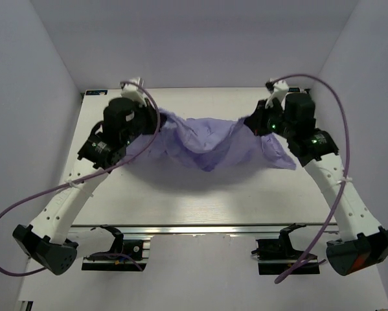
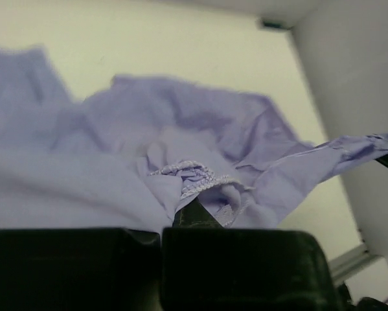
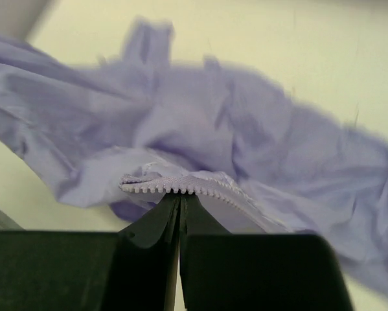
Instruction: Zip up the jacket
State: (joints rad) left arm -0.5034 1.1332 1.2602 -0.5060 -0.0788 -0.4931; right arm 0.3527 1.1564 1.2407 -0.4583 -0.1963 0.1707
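Note:
The lavender jacket [image 1: 210, 146] hangs stretched between my two grippers above the table, sagging in the middle. My left gripper [image 1: 156, 120] is shut on the jacket's left end; in the left wrist view its fingertips [image 2: 192, 210] pinch bunched fabric [image 2: 116, 168] by a zipper edge [image 2: 200, 184]. My right gripper [image 1: 253, 123] is shut on the right end; in the right wrist view its fingertips [image 3: 181, 197] clamp a strip of zipper teeth [image 3: 174, 184], with loose jacket cloth [image 3: 245, 129] beyond. The drawstrings and zipper slider are not visible.
The white table [image 1: 200, 201] lies under the jacket, with an aluminium rail [image 1: 206, 228] at its near edge. White walls [image 1: 45, 97] enclose the left, right and back. Purple cables [image 1: 25, 214] loop off both arms.

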